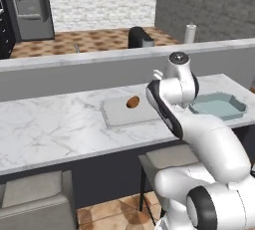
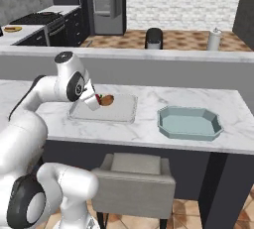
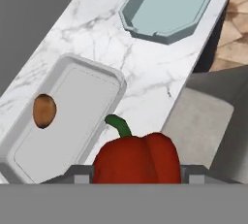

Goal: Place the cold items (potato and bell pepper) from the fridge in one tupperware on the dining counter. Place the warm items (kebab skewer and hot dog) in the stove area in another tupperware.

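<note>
gripper [image 3: 133, 178]: clamped on bell pepper [image 3: 137, 159], carried above tray edge for the drop
potato [image 3: 44, 111]: already in tray [image 3: 72, 72], so cold pair shares 1 box
teal container [image 3: 167, 5]: on worktop [image 3: 140, 68], kept for 2 warm items

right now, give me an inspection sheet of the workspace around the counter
surface: white marble dining counter with a raised grey back ledge.
job's things: potato lies inside the flat pale tray; bell pepper is held above the tray's near edge, not yet set down; teal octagonal container stands empty beside the tray, apart from it; fridge at the far wall.
clutter: a dark rounded object and a white cylinder beyond the ledge.
hand: hand shut on the bell pepper.
cables: nothing seen.
surroundings: grey stools under the counter, stove area far left, brick wall behind.
</note>
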You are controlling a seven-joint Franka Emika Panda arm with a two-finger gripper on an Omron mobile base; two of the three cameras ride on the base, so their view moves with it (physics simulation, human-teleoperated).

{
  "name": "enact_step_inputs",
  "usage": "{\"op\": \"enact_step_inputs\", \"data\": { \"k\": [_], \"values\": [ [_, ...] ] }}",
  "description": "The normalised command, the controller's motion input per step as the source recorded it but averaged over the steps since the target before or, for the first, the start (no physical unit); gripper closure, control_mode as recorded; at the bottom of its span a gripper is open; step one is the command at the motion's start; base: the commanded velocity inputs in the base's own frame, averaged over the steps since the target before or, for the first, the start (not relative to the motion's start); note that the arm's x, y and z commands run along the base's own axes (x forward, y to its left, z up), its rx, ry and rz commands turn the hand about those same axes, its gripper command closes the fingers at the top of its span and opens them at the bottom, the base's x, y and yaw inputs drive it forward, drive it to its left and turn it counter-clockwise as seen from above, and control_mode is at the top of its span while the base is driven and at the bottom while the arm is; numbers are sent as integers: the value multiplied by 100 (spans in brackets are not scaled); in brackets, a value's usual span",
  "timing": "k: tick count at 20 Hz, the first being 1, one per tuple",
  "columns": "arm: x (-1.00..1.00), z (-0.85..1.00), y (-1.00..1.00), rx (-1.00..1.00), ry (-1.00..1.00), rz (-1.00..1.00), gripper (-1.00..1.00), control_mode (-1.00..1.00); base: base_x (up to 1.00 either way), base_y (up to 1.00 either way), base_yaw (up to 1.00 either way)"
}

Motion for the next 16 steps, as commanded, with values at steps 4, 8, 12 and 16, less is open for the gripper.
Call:
{"op": "enact_step_inputs", "data": {
  "k": [4,8,12,16],
  "values": [
    [81,-15,0,1,16,22,100,-100,0,0,0],
    [71,-45,0,0,7,24,100,-100,0,0,0],
    [64,-62,0,0,7,23,100,-100,0,0,0],
    [50,-64,0,0,0,22,100,-100,0,0,0]
  ]
}}
